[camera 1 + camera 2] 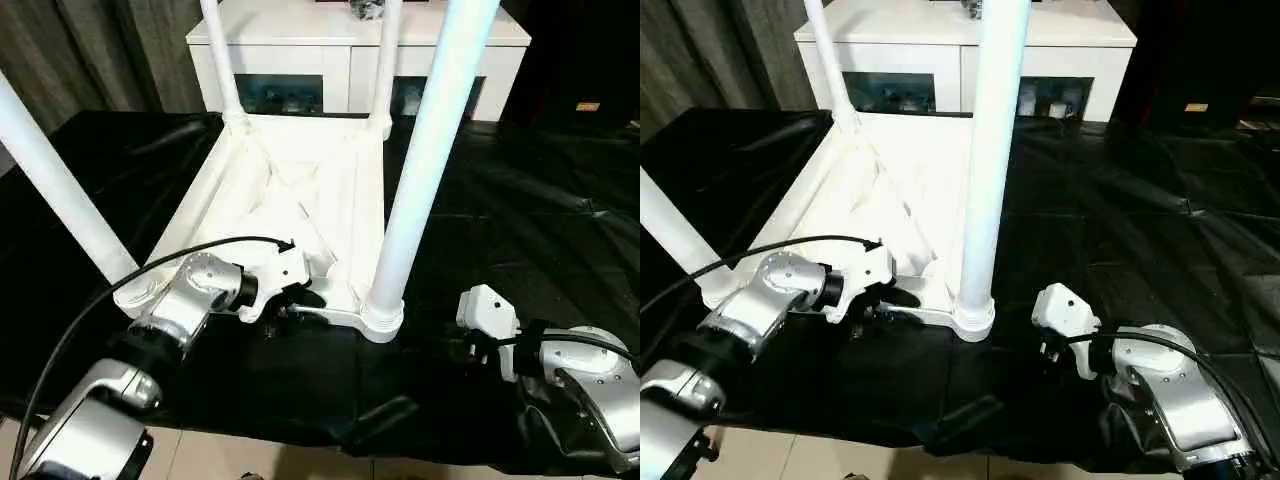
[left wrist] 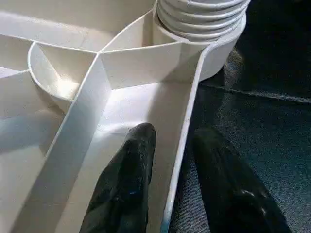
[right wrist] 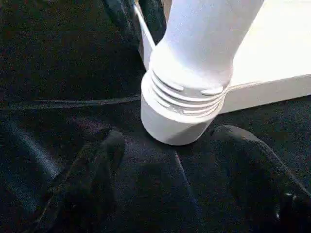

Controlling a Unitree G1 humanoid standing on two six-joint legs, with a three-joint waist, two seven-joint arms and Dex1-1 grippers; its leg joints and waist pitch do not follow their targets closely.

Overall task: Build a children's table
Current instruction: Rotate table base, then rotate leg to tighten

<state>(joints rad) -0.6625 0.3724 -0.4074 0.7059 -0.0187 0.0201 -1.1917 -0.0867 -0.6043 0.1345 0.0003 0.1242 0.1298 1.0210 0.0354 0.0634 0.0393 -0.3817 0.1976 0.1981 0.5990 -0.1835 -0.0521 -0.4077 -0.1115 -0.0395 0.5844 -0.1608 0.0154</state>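
The children's table (image 1: 300,190) lies upside down on black cloth, ribbed underside up. Its legs stand upright in the corner sockets: the near-right leg (image 1: 425,150), the near-left leg (image 1: 55,180), and two thin far ones (image 1: 222,60). My left gripper (image 2: 176,133) is at the near rim (image 2: 187,121), just left of the near-right socket (image 1: 383,318). It is open, with one finger (image 2: 138,160) inside the top and the other on the cloth outside. My right gripper (image 3: 175,138) hovers low over the cloth, open, with that socket (image 3: 182,116) just ahead of its fingers.
A white low cabinet (image 1: 350,50) with dark glass openings stands behind the table. The black cloth (image 1: 520,200) spreads wide to the right and left. Its near edge drops to pale floor tiles (image 1: 300,465) close below my arms.
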